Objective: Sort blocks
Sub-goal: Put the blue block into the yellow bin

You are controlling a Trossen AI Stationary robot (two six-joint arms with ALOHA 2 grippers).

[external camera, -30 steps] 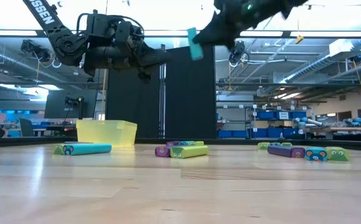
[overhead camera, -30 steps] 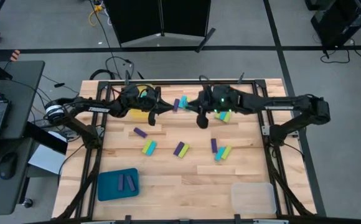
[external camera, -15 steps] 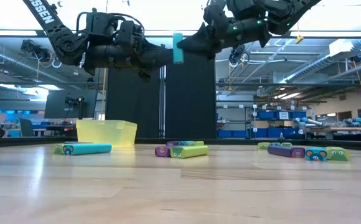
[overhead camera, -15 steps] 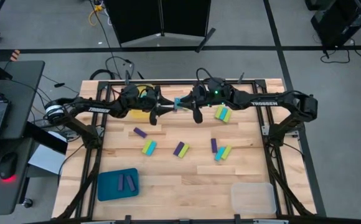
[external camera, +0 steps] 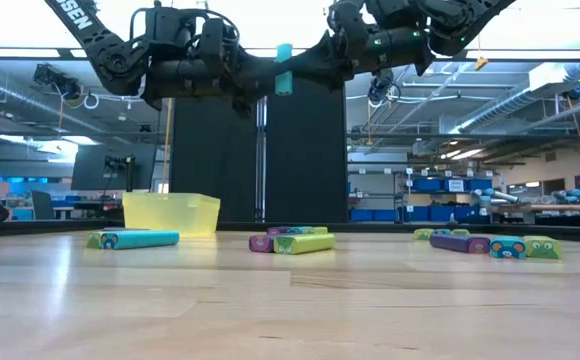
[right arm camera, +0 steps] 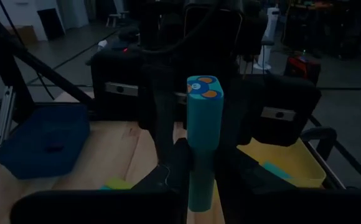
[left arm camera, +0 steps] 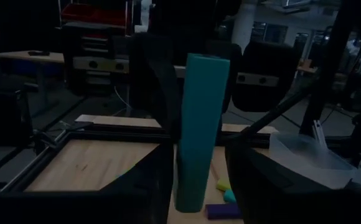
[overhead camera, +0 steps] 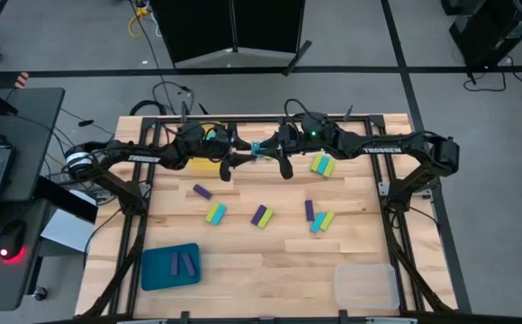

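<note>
From my remote seat: a sec ago the right claw (overhead camera: 263,149) held the small oblong cyan-blue bar block (overhead camera: 256,148) alone, up over the rear of the counter (overhead camera: 270,261), with the left claw (overhead camera: 243,152) a gap away. Now the two claws meet nose to nose mid-air and the block sits between them. Left fingers (left arm camera: 255,180), pinched together before, have spread and now flank the block w/o clamping it, as far as I can see. Right claw is clamped on the block, same as before; right arm has slid toward the left arm.

Block itself: upright in the low view (external camera: 284,71), well above the counter, smooth cyan sides in the left wrist view (left arm camera: 200,134), and a cartoon face w/ orange patches on its end cap in the right wrist view (right arm camera: 203,134).

Rest unchanged. Translucent yellow plastic bin (overhead camera: 203,164) sits at rear-left under the left arm; there's a cyan piece in it per the right wrist cam. Dark blue tray (overhead camera: 169,267) at front-left holds two purple bars (overhead camera: 184,263). Clear tray (overhead camera: 366,286) at front-right. Loose purple, cyan & yellow-green bars (overhead camera: 261,216) are scattered mid-counter, some paired side by side, all lying flat.
</note>
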